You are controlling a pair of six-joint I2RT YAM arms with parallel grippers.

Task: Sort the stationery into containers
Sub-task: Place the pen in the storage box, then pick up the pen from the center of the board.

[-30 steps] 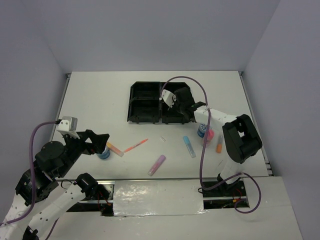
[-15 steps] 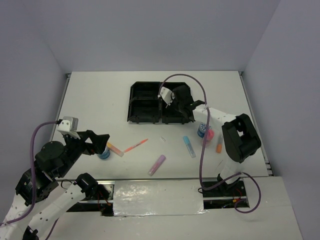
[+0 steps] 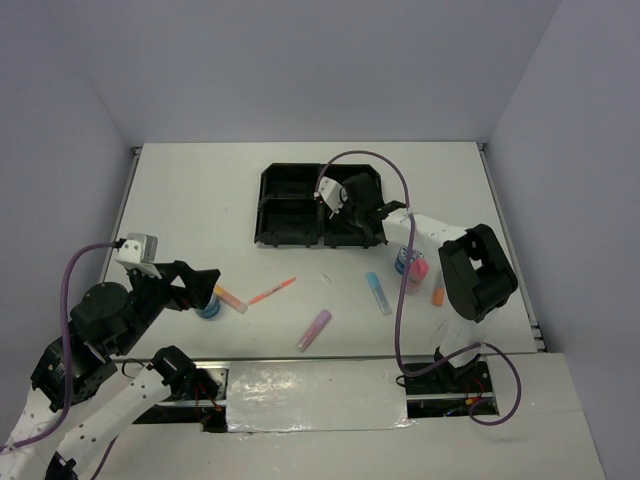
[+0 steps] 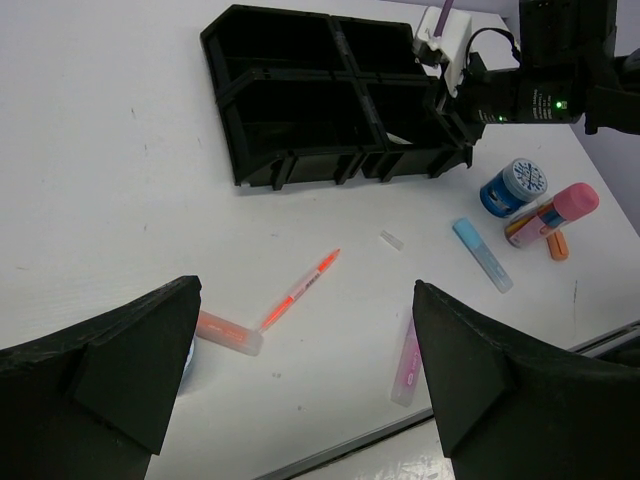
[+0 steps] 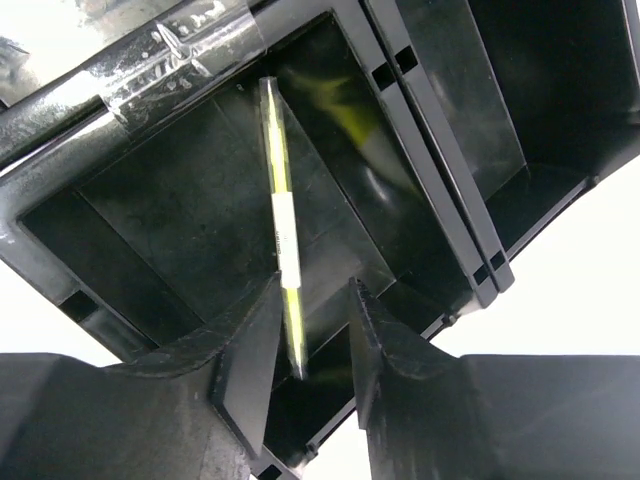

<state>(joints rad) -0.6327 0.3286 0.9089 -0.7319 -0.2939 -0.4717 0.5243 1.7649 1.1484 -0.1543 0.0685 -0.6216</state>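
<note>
The black tray (image 3: 290, 190) with four compartments stands at the back centre. My right gripper (image 3: 352, 205) hangs over its right side. In the right wrist view the jaws (image 5: 313, 290) stand slightly apart. A thin yellow pen (image 5: 283, 220) lies slanted inside the compartment (image 5: 420, 110) below, its near tip blurred beside one finger, not clamped. My left gripper (image 3: 205, 285) is wide open and empty above the front left (image 4: 306, 290). A pink pen (image 4: 300, 290), an orange marker (image 4: 228, 333) and a purple marker (image 4: 405, 360) lie below it.
A blue tape roll (image 3: 209, 308) sits under the left gripper. A light blue marker (image 3: 378, 293), a second tape roll (image 3: 404, 262), a pink-capped bottle (image 3: 417, 270) and a short orange marker (image 3: 438, 295) lie right of centre. A small clear cap (image 3: 326, 278) lies mid-table.
My right gripper has edged a little left and back over the tray. The left arm has not moved.
</note>
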